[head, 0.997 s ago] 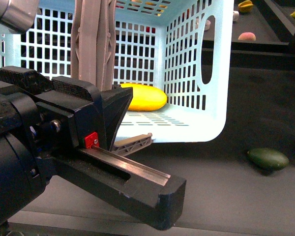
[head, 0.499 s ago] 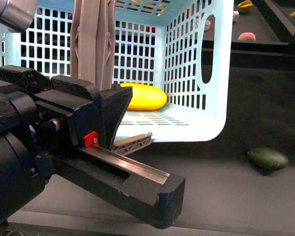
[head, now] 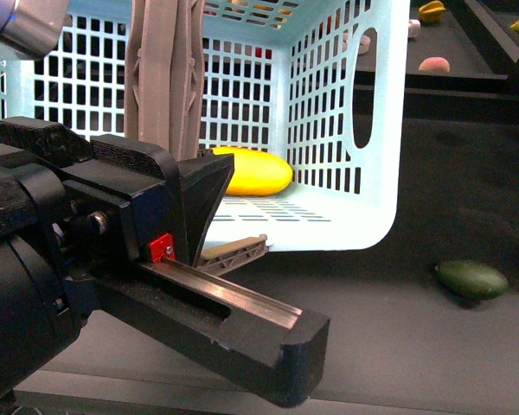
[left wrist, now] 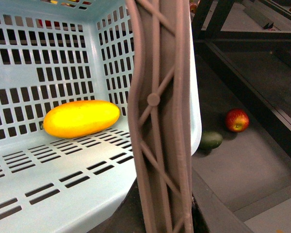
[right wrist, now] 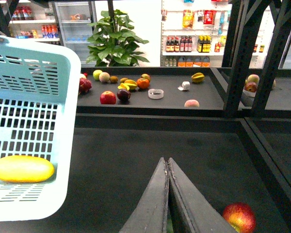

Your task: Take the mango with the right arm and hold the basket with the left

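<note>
One pale blue basket (head: pixel 329 130) is sitting tipped over, its open mouth facing the robot. The left tool (head: pixel 203 259) is filling the near side of the front view and pinching the basket by its single grey-brown handle (head: pixel 164 78). That handle is standing upright, right up against the left wrist camera.

One mango (head: pixel 253 171) is lying on its side inside the basket. It is resting on the lowest slotted wall, close to the lattice at the back, at about one o'clock from the left tool.

The right tool (right wrist: pixel 167 165) is hovering outside the basket, well apart from the mango, with its two fingers pressed together.

Out on the dark counter (head: pixel 432 346), one green oval fruit (head: pixel 471 279) is lying at about four o'clock from the basket. One red apple (left wrist: pixel 237 120) is sitting near it, on the side away from the basket.
</note>
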`<state>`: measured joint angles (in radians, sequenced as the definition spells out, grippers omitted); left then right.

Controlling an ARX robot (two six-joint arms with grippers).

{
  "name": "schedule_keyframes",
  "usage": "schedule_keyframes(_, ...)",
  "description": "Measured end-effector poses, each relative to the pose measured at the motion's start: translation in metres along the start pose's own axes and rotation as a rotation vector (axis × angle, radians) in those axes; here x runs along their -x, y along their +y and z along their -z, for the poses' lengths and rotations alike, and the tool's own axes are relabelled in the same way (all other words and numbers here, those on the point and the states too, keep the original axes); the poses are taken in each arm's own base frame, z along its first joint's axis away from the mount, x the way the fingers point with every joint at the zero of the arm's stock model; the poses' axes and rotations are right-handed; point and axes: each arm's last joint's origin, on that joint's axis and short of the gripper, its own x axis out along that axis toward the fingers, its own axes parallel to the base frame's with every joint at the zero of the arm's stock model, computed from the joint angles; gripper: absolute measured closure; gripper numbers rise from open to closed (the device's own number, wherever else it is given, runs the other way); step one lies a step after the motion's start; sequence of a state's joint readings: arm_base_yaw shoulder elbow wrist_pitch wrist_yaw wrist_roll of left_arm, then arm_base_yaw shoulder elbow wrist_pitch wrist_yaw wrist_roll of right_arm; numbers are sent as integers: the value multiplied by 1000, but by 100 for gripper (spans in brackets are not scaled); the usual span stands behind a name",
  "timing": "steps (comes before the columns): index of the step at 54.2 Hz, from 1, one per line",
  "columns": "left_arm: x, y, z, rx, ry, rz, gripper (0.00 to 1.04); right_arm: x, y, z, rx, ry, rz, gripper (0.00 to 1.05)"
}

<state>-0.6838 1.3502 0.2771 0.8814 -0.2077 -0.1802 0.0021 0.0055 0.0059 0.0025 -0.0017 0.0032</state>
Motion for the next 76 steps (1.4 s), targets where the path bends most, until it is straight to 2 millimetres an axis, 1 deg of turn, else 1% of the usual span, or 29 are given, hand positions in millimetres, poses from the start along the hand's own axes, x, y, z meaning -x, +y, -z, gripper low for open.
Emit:
schedule_keyframes(28, 0, 0, 0, 0, 0, 1, 97, 0, 0, 0, 2, 0, 0, 102)
schedule_keyframes(33, 0, 0, 0, 1, 0, 1, 97, 0, 0, 0, 2, 0, 0, 87)
schedule_keyframes(36, 0, 0, 0, 2, 0, 1, 97, 0, 0, 0, 2, 0, 0, 80)
schedule_keyframes(38, 0, 0, 0, 2, 0, 1, 97, 0, 0, 0, 2, 0, 0, 73)
schedule_keyframes(44, 0, 0, 0, 1, 0, 1, 97, 0, 0, 0, 2, 0, 0, 57)
schedule_keyframes(45, 0, 0, 0, 1, 0, 1, 97, 0, 0, 0, 2, 0, 0, 52)
schedule_keyframes(49, 0, 0, 0, 1, 0, 1, 97, 0, 0, 0, 2, 0, 0, 41)
schedule_keyframes(52, 0, 0, 0, 1, 0, 1, 97, 0, 0, 0, 2, 0, 0, 27)
schedule_keyframes(53, 0, 0, 0, 1, 0, 1, 97, 0, 0, 0, 2, 0, 0, 25)
schedule_keyframes(57, 0, 0, 0, 1, 0, 1, 97, 0, 0, 0, 2, 0, 0, 11)
schedule_keyframes(59, 0, 0, 0, 1, 0, 1, 97, 0, 0, 0, 2, 0, 0, 7)
schedule_keyframes(63, 0, 0, 0, 1, 0, 1, 97, 0, 0, 0, 2, 0, 0, 9)
schedule_keyframes(76, 0, 0, 0, 1, 0, 1, 97, 0, 0, 0, 2, 0, 0, 8)
